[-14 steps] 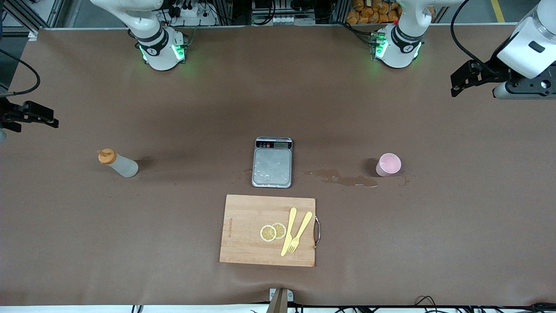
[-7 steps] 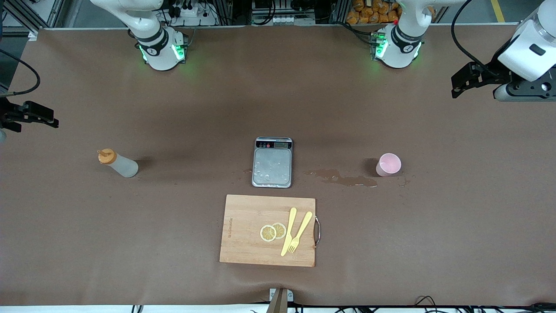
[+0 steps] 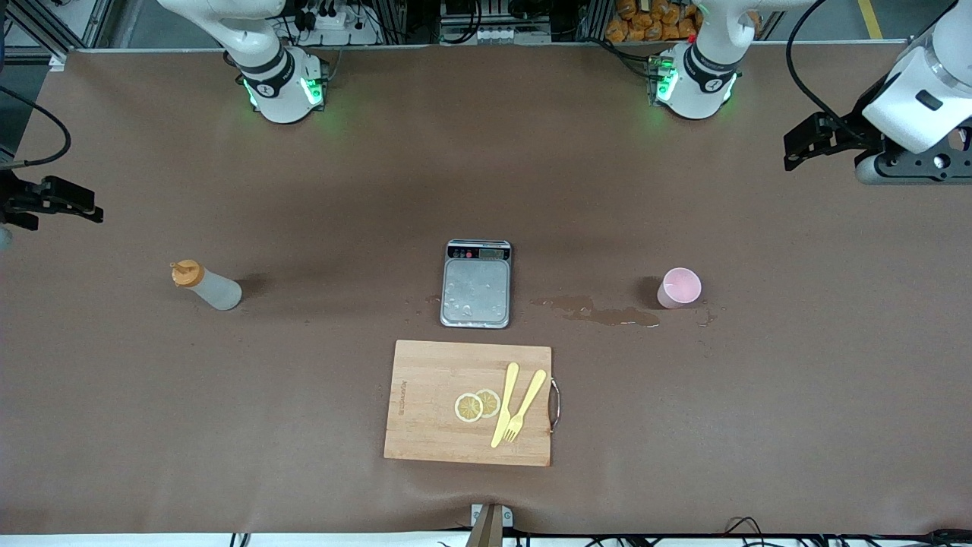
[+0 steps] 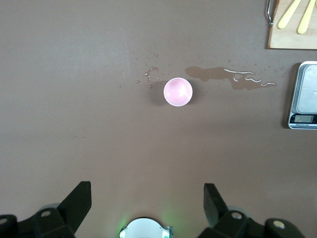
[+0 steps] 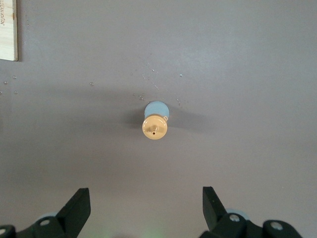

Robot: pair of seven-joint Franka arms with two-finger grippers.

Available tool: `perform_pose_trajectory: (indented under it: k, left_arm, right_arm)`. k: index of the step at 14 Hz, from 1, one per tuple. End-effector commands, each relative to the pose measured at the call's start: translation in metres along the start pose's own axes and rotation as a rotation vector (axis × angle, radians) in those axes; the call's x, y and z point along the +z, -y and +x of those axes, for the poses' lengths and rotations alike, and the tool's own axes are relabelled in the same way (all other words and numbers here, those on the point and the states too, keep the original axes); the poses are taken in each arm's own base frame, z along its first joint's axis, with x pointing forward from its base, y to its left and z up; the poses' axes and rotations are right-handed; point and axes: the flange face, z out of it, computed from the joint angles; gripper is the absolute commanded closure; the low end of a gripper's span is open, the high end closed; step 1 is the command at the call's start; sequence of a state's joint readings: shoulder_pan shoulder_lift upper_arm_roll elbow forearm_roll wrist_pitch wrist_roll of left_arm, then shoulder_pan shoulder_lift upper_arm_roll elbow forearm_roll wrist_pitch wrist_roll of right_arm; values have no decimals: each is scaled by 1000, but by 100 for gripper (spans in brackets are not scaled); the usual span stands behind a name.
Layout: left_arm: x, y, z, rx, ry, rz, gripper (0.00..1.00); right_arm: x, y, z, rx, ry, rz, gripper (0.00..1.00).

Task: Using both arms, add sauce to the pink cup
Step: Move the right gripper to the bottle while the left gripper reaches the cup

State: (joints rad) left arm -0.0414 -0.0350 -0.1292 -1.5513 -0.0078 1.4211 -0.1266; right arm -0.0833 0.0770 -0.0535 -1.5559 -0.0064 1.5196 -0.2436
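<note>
Nothing is grasped yet; this looks like the approach step, before either pickup. The sauce bottle (image 3: 206, 286) stands upright on the brown table (image 3: 364, 190) toward the right arm's end, its orange nozzle cap (image 5: 154, 128) pointing straight up in the right wrist view. The pink cup (image 3: 679, 287) stands upright toward the left arm's end, beside a wet spill (image 3: 604, 312) that runs from it toward the grey scale (image 3: 476, 284) at the middle. Nearer the front camera than the scale lies a wooden cutting board (image 3: 425, 380) carrying 2 lemon slices (image 3: 477, 405), a yellow knife (image 3: 504, 405) and a yellow fork (image 3: 525, 405). The left gripper (image 3: 799, 148) hovers high over the table's left-arm end, fingers (image 4: 77, 203) spread wide and empty. The right gripper (image 3: 83, 211) hangs over the right arm's end of the table, likewise spread and empty, fingers (image 5: 78, 207) apart, with the bottle well apart from them. Next, I judge, each arm must descend: the right to close around the bottle's body, the left to steady the cup.
</note>
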Motion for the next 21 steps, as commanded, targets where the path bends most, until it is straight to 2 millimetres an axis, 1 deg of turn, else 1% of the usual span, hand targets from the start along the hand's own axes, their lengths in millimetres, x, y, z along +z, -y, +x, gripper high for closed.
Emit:
perform_pose_trajectory:
  k: [1,2,3,4,5,6,8,10,11,12,13,14,16,18,19,20,21]
  left_arm:
    - [0,-2,7,-6,26,-11,0]
    - [1,1,7,-14,30,-19,0]
    - [3,4,8,-21,33,-22,0]
    - [8,4,9,-29,46,-21,0]
    - [18,5,9,-33,70,-17,0]
    - [25,5,9,-30,85,-15,0]
    - [33,8,11,-33,102,-15,0]
    - [50,16,18,-47,128,-16,0]
    - [58,16,23,-47,116,-20,0]
    - [64,17,28,-49,87,-23,0]
    - [73,16,32,-48,70,-26,0]
    - [82,14,36,-48,51,-28,0]
    - [104,11,44,-44,14,-32,0]
    - [117,10,49,-46,-9,-35,0]
    - [131,10,54,-47,-9,-37,0]
    - [141,11,59,-51,-16,-40,0]
    - [153,9,69,-49,-18,-42,0]
  right_arm:
    - [1,-21,-8,48,14,14,0]
    - [4,-38,-12,78,24,20,0]
    - [12,-56,-15,110,41,31,0]
    - [16,-74,-22,145,53,53,0]
    - [27,-99,-27,195,68,92,0]
    - [34,-119,-31,242,73,125,0]
    - [49,-141,-34,365,99,139,0]
    - [68,-170,-36,557,132,155,0]
    - [77,-185,-39,616,140,183,0]
    - [86,-195,-41,641,149,211,0]
    - [90,-211,-49,678,144,242,0]
    - [96,-222,-54,704,148,265,0]
    - [111,-229,-48,773,172,273,0]
    - [128,-240,-42,863,202,279,0]
    - [141,-239,-36,910,233,302,0]
    - [152,-239,-35,968,265,305,0]
    - [162,-237,-32,1031,308,317,0]
